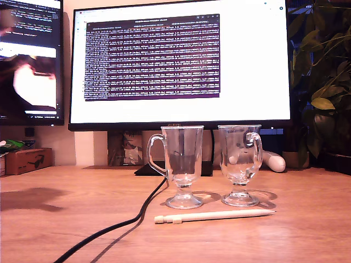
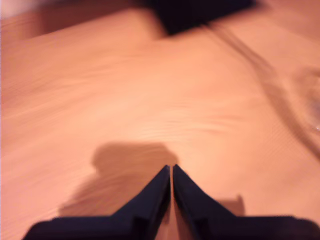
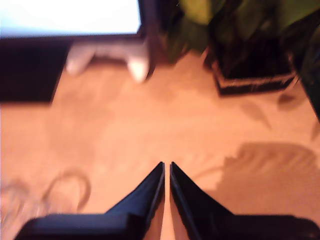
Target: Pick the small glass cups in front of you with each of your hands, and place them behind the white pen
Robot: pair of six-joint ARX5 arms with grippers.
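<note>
Cups stand upright on the bench in the exterior view: one cup point(image 1: 182, 164) nearer the middle with its handle toward that view's left, the other cup point(image 1: 239, 161) just beside it toward that view's right, handle to the right. They stand apart from each other, feet on the wood, and the pen point(image 1: 214, 216) lies flat across the bench on the camera's side of their feet, close to them but not touching. A black cable point(image 1: 118, 223) runs from under the monitor point(image 1: 181, 63) past the first cup's foot toward the near edge. No arm shows in the exterior view. My first gripper point(image 2: 171, 169) hangs over bare wood with its jaws pressed together and nothing between them; a blurred bit of glass point(image 2: 311, 97) sits at the frame's edge, well off from the tips. My second gripper point(image 3: 166, 165) is likewise clenched on nothing, above bare bench facing a plant pot point(image 3: 252, 75) and a white controller point(image 3: 107, 55), with a faint glass foot point(image 3: 67, 187) off to one side. As I judge it, the placing looks done if the camera's side counts as the front: both cups are beyond the pen and neither is held. Otherwise both picks remain, and the jaws would first have to open
</note>
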